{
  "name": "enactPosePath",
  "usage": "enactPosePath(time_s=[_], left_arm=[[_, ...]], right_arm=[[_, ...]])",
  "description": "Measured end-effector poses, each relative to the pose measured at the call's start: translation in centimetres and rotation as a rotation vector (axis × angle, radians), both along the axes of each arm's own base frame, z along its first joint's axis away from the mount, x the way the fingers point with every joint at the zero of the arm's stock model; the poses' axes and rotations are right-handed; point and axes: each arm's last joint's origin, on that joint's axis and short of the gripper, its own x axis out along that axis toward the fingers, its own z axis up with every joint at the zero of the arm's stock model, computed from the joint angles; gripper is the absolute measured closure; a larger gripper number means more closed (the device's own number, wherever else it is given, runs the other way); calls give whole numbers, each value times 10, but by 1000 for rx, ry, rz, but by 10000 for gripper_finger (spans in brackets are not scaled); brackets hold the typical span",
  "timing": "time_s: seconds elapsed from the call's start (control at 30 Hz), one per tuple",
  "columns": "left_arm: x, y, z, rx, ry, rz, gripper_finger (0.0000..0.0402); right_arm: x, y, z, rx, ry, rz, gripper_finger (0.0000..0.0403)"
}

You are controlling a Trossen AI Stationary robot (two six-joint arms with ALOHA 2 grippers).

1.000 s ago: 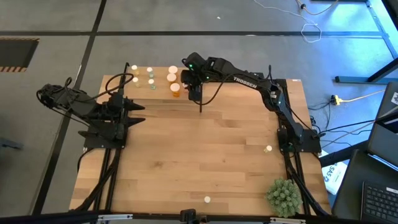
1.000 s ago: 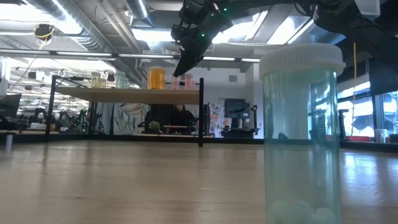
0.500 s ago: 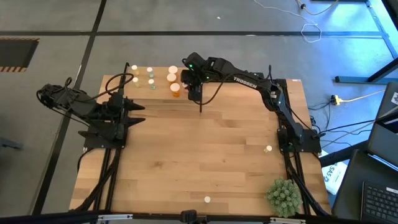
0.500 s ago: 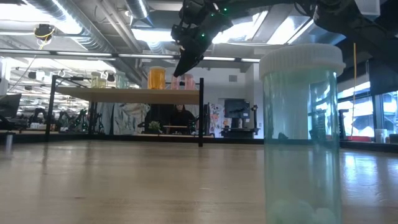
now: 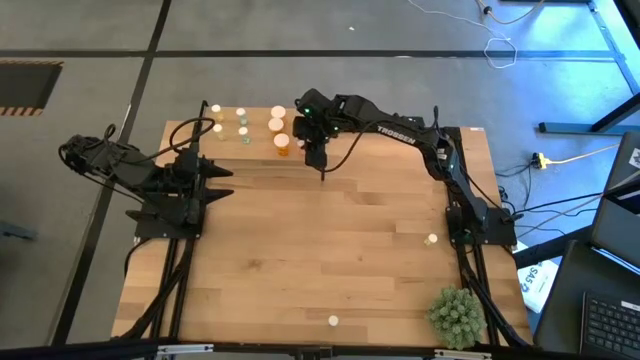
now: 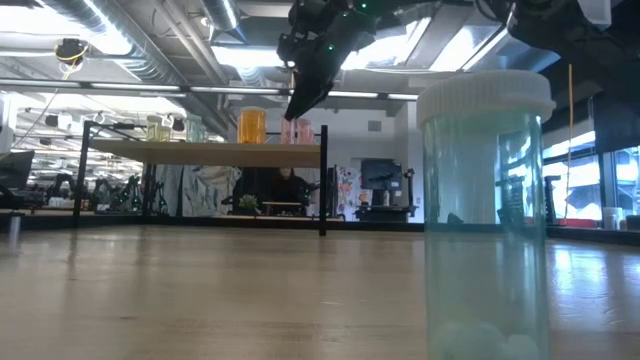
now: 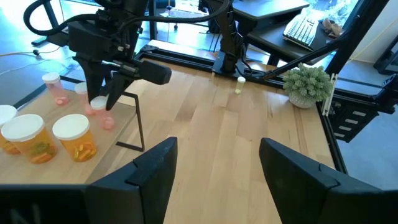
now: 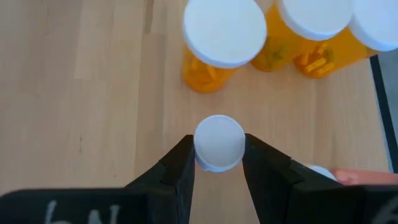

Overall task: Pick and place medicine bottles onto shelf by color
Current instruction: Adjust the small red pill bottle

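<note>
Bright even light, ceiling glare behind — near bottle point(image 6: 487, 210) blurred

The whole light wooden tabletop point(image 5: 330, 240) is seen from overhead. The low view is set at tabletop level, close behind a pale green white-capped bottle point(image 6: 487, 210), facing the raised wooden shelf with black posts point(image 6: 205, 150). That shelf point(image 7: 37, 168) is shared with both wrist views, the right looking steeply down.

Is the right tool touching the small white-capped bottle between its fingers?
Touching. In the right wrist view, both fingers of the right tool press against the sides of the white-capped bottle, with no gap visible on either side.
</note>
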Motion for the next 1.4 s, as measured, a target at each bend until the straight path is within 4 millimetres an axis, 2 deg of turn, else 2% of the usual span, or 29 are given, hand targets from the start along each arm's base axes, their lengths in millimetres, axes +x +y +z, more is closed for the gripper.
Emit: enactPosePath(time_s=[0.47, 1.4], left_arm=[[0, 0, 0, 1, 0, -1, 178], [0, 0, 0, 2, 0, -1, 178]], right_arm=[[-6, 6, -1, 54, 64, -36, 279], [-6, 5, -4, 52, 82, -130, 279]])
